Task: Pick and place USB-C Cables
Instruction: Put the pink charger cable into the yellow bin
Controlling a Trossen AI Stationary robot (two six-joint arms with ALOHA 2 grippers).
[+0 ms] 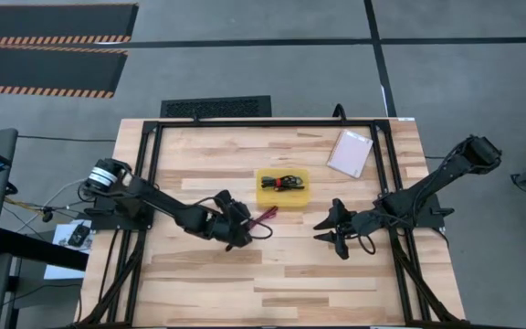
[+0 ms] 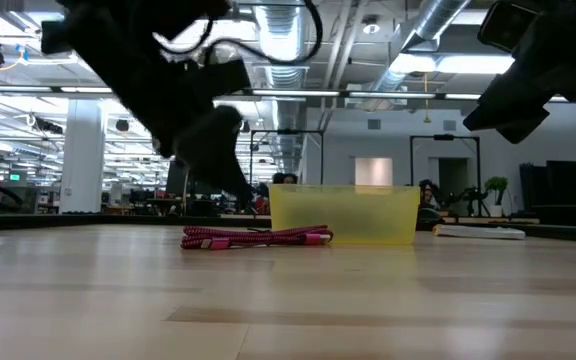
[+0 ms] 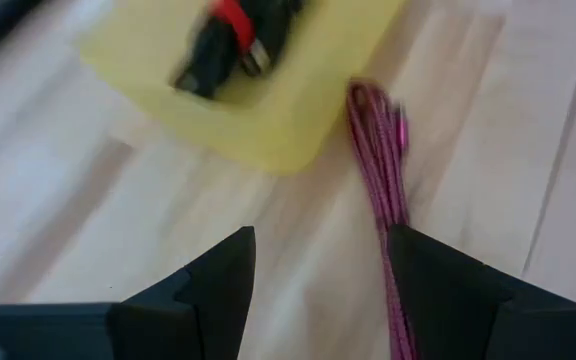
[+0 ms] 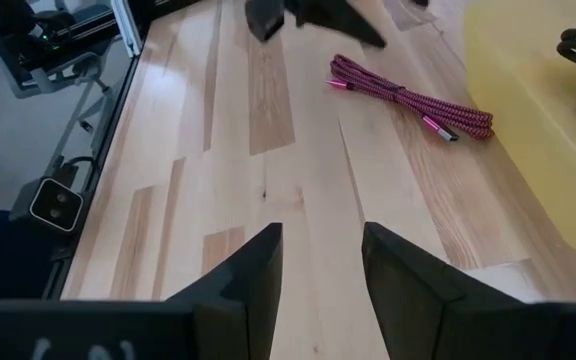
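While low view hides them, tray (image 1: 282,195) (yellow) holds black cables (image 1: 282,182).

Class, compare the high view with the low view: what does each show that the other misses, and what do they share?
Only the high view shows the black cables lying inside the yellow tray and the pale packet's full rectangular shape. Only the low view shows the room beyond the table and the tray's translucent side wall. Both show the maroon cable on the table beside the tray.

One maroon cable (image 4: 408,100), one tray (image 1: 265,195), perhaps two cables inside.
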